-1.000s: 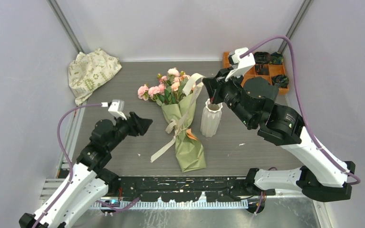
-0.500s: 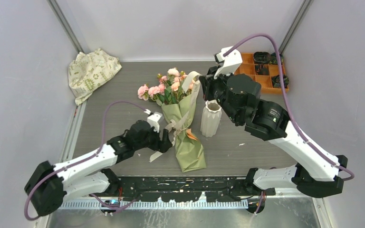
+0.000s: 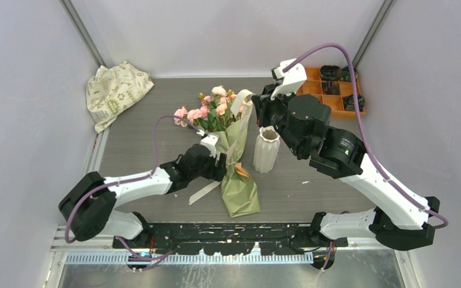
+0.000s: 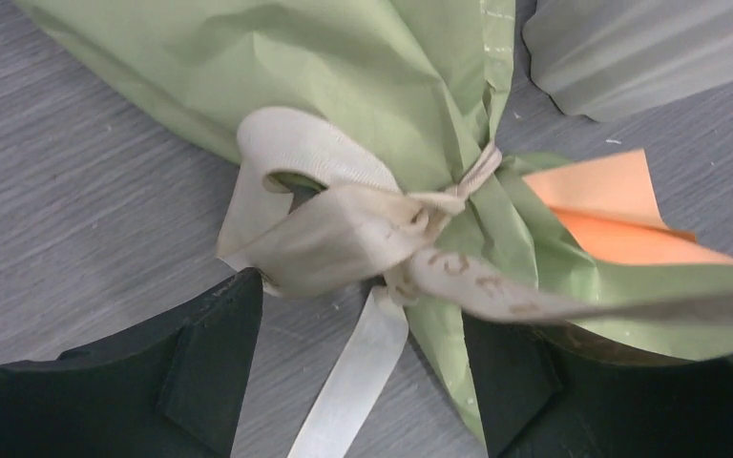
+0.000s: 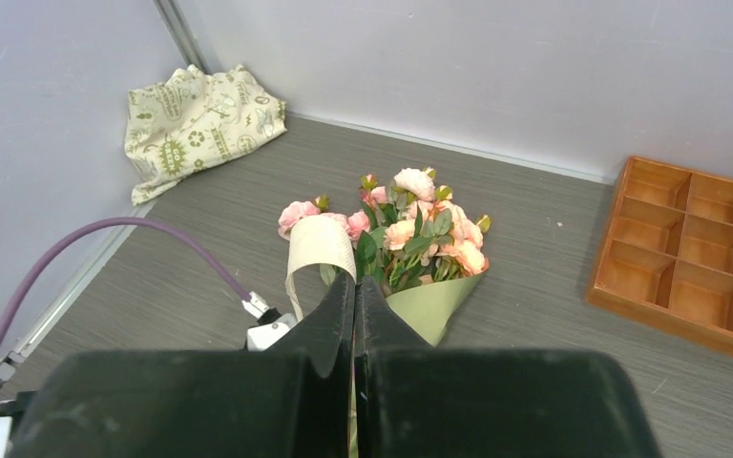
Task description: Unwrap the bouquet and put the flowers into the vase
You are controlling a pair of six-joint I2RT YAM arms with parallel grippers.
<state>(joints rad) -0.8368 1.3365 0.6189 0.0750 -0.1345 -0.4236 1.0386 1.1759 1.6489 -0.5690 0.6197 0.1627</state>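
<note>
Because the cream ribbon [image 4: 344, 234] is what holds the paper shut, both arms are working on the tie rather than on the flowers [image 3: 213, 109]. The bouquet [image 3: 240, 192] lies flat near the middle of the table [image 3: 144, 120], blooms towards the far edge and the pointed foot of its olive-green cone towards the near edge. The vase [image 3: 267, 151] stands upright just beside it on the right, close enough for a short transfer later. The left gripper [image 4: 363, 334] hangs low over the waist of the cone with its jaws spread wide and nothing between them but air. They straddle the bow and one loose tail, ready, I judge, to close on the ribbon and pull the knot [image 4: 444, 198] apart. The right gripper [image 5: 353, 303] is clenched high above the table, and a raised end of ribbon curls up to its tips, so it appears to pinch that end and keep the tie taut. The unwrapping is barely begun, since the knot is intact. A patterned cloth [image 3: 115, 90] sits in the far left corner and an orange tray [image 3: 335, 102] in the far right, both well clear.
</note>
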